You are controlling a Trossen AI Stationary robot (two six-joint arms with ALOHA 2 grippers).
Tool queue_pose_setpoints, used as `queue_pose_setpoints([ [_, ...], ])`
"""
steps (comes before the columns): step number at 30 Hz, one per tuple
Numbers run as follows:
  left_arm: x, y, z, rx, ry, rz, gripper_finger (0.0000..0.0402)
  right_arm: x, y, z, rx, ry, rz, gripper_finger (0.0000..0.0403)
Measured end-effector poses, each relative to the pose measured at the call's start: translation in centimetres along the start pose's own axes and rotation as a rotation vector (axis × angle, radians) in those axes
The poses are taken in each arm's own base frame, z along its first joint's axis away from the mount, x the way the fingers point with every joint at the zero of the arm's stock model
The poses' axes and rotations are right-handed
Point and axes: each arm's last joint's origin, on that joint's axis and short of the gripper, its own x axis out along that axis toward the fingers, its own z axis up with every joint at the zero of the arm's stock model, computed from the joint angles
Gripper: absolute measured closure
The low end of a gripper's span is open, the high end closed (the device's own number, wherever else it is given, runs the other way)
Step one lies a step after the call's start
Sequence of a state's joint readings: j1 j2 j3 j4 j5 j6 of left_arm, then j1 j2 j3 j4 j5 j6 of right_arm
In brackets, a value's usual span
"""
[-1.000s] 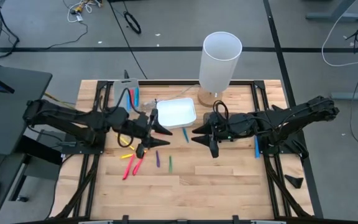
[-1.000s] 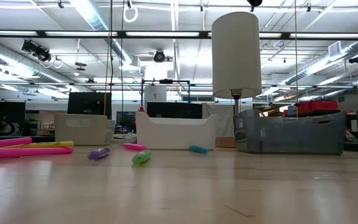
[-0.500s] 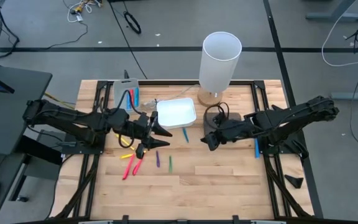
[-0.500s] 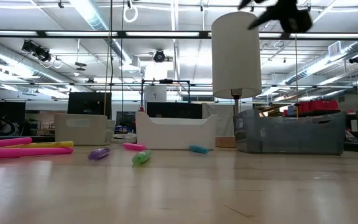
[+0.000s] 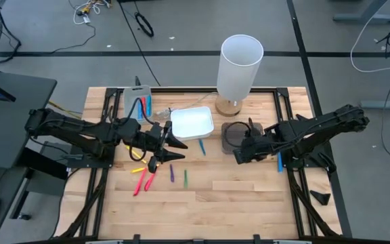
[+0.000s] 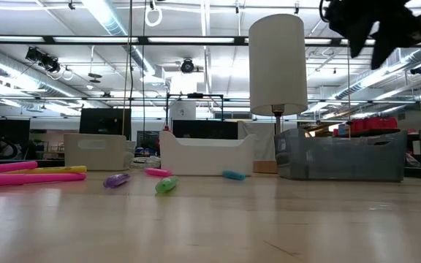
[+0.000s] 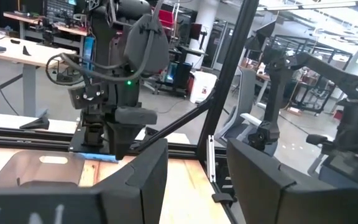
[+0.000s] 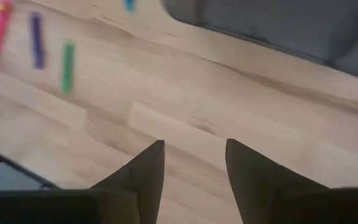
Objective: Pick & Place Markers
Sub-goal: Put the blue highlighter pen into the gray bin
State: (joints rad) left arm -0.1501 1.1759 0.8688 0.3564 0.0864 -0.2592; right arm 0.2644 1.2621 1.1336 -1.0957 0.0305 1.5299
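My right gripper (image 8: 191,168) hangs parted and empty; the green marker (image 5: 185,177) and others lie loose beyond it. Most remain. The left gripper (image 7: 194,180), parted, waits.

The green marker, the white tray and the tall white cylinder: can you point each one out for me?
green marker (image 5: 185,177), high view, middle of its length.
white tray (image 5: 192,123), high view, centre of its bare floor.
tall white cylinder (image 6: 278,66), low view, middle of its side wall.
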Motion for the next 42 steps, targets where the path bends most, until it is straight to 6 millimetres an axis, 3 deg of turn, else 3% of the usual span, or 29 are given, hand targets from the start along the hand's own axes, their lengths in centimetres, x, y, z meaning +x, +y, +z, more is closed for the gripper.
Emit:
queue_pose_setpoints([
  [6, 0.0, 0.0, 0.0, -0.021, 0.003, 0.001, 0.023, 0.7, -0.4, -0.9, 0.066, 0.026, -0.1, 0.0231],
  [21, 0.0, 0.0, 0.0, -0.047, 0.005, 0.0, 0.023, 5.2, -0.1, -3.3, 0.148, 0.046, -0.432, 0.0231],
  [31, 0.0, 0.1, -0.4, -0.049, 0.042, 0.001, 0.023, 6.9, -0.5, -4.6, 0.197, 0.025, -0.592, 0.0231],
  [42, 0.0, 0.1, -0.5, -0.05, 0.051, -0.001, 0.023, 9.6, -4.8, -5.8, 0.287, 0.09, -0.811, 0.0231],
])
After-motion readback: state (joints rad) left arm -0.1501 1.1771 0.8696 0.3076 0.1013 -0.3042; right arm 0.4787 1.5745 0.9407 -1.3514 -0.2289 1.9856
